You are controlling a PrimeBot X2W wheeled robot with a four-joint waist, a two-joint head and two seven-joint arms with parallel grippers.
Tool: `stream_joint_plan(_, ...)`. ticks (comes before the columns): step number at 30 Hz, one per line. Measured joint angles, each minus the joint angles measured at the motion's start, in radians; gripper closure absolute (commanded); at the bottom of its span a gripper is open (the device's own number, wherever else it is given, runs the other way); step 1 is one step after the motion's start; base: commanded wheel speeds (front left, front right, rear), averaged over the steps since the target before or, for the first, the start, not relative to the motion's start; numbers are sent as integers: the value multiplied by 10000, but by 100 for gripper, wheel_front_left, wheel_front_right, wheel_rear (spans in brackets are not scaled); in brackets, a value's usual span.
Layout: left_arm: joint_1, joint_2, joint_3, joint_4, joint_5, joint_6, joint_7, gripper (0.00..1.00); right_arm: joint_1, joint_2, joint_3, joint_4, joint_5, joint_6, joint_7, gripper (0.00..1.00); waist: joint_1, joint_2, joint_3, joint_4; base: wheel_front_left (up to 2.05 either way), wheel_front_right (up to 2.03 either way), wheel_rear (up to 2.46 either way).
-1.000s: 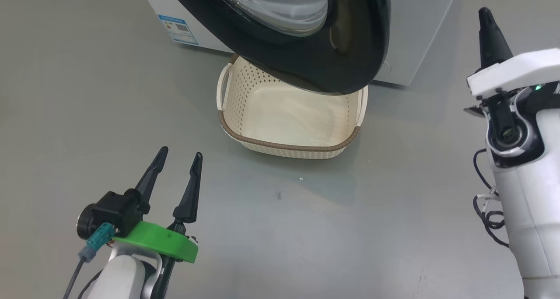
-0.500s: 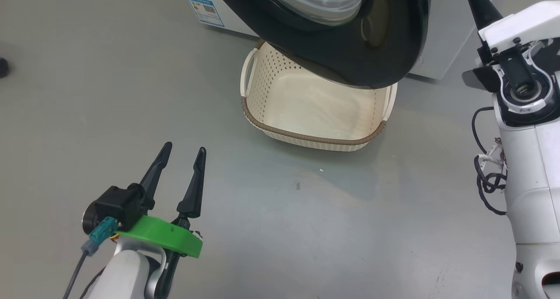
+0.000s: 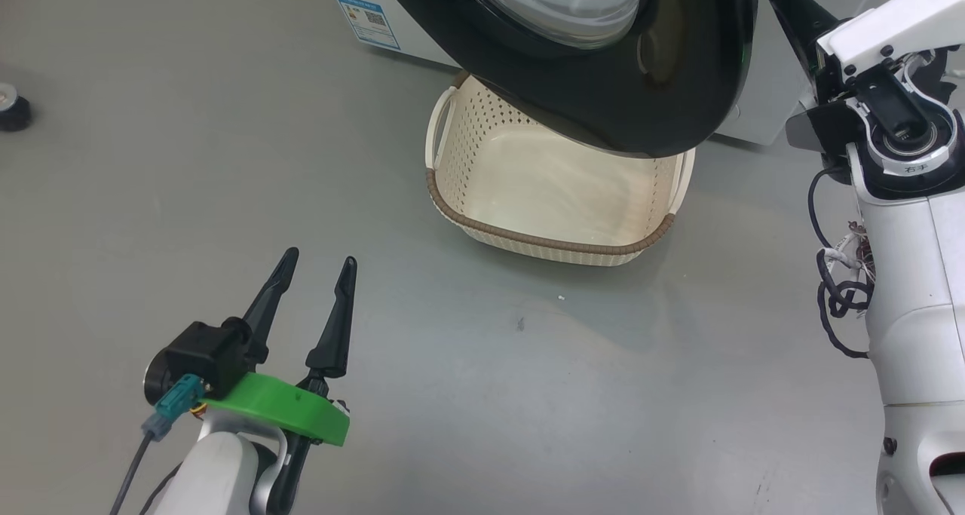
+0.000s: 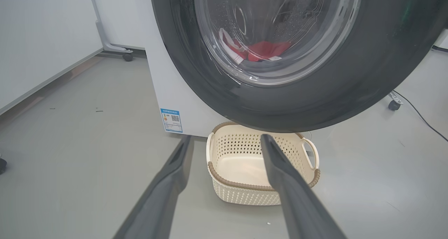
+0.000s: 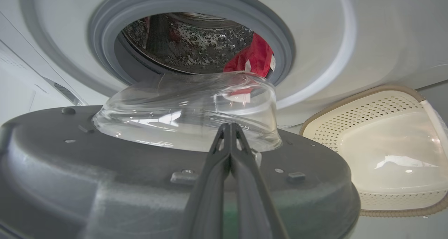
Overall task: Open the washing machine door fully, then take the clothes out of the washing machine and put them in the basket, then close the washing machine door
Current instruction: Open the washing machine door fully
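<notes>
Far left: dark round thing (image 3: 13, 111) on floor, more of it in head view than half second back; camera swung, scene slid right. My left gripper (image 3: 320, 256): fingers spread wide, empty, unchanged. Blue sticker (image 3: 368, 19) on washing machine (image 4: 164, 74): QR code, print too small to read. Basket (image 3: 543, 242) empty, just before machine, back part under half-open door (image 3: 678, 85). Red clothes (image 4: 266, 50) inside drum. My right gripper (image 5: 229, 127): fingers pressed together, empty, over door's inner side; contact unclear.

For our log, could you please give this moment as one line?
door partly open; clothes in drum; basket empty; left gripper open; right gripper shut
</notes>
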Motion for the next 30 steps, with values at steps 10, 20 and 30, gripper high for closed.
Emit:
stream_joint_plan(10, 0, 0, -12, 40, 2, 0, 0, 0, -102, 102, -31, 186, 650, -144, 825, 100, 0, 0, -106, 0, 0, 0, 0)
stream_joint_plan(20, 1, 0, -12, 127, 4, 0, 0, 0, -85, 128, -84, 458, 1095, -238, 1392, 100, 0, 0, -298, 9, 0, 0, 0)
stream_joint_plan(30, 12, 2, 6, 240, 27, 0, 0, 0, 267, 178, 23, 713, 1377, -249, 1988, 100, 0, 0, -657, 37, 0, 0, 0)
